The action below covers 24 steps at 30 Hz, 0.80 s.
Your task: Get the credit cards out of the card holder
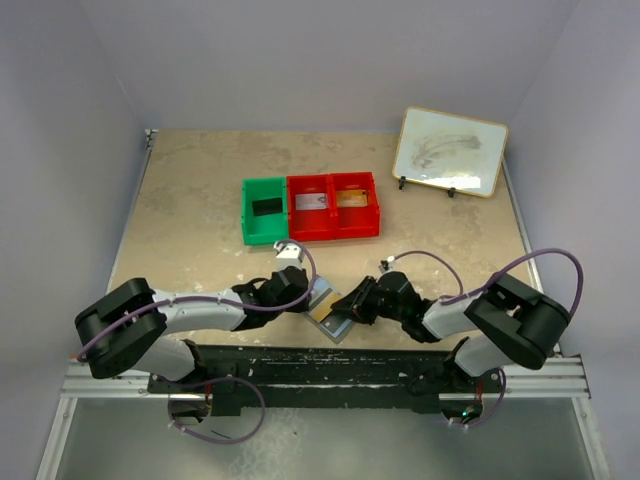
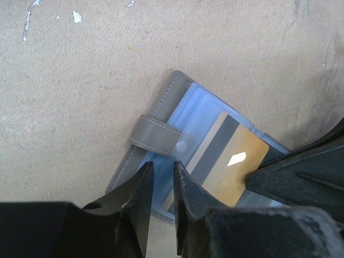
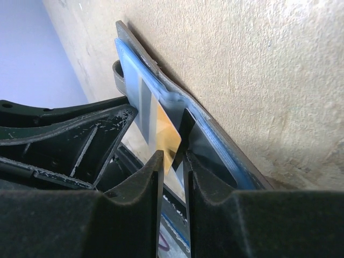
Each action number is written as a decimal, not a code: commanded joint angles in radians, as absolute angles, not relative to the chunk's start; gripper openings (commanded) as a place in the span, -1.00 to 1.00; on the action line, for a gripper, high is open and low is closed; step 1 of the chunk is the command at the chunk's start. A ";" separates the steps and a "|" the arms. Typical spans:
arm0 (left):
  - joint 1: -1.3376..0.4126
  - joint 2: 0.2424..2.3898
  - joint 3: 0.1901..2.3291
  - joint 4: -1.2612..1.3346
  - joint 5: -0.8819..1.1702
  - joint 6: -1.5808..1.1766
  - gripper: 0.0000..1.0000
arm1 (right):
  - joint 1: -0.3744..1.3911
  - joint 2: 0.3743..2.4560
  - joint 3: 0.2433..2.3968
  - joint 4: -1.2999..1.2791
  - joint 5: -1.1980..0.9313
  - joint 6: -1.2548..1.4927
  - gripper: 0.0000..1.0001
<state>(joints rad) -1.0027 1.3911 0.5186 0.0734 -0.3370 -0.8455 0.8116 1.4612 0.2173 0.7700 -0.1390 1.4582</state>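
Pinching gold credit card [image 3: 167, 141] by its corner with right fingers [image 3: 148, 185], to draw it out; steadying card holder [image 2: 161, 110] on worktop [image 2: 80, 80] with left fingers [image 2: 141, 189], nearly together; cannot tell whether gripping.

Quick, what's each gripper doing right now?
Left gripper: nearly shut over the card holder; whether it grips cannot be told.
Right gripper: closed on the gold card.
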 commanded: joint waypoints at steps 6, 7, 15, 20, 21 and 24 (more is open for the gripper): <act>-1.031 1.361 0.503 -0.011 -0.345 -0.873 -0.61 | 0.810 1.506 0.247 0.766 -0.100 1.447 -0.61; -1.036 1.344 0.511 -0.057 -0.382 -0.871 -0.60 | 0.808 1.502 0.258 0.753 -0.095 1.435 -0.65; -1.044 1.077 0.472 -0.203 -0.486 -0.900 -0.44 | 0.763 1.520 0.348 0.674 -0.161 1.231 -0.93; -1.044 0.969 0.485 -0.231 -0.503 -0.933 -0.37 | 0.762 1.565 0.501 0.472 -0.213 1.044 -0.98; -1.044 0.953 0.487 -0.228 -0.494 -0.935 -0.37 | 0.762 1.563 0.521 0.433 -0.198 1.021 -0.98; -1.043 0.928 0.510 -0.212 -0.472 -0.935 -0.36 | 0.760 1.547 0.535 0.423 -0.197 0.970 -0.95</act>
<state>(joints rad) -1.0431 0.9611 0.4744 -0.2230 -0.4721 -0.9108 0.7647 1.5642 0.5022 0.5468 -0.1944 1.1255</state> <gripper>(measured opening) 0.317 0.020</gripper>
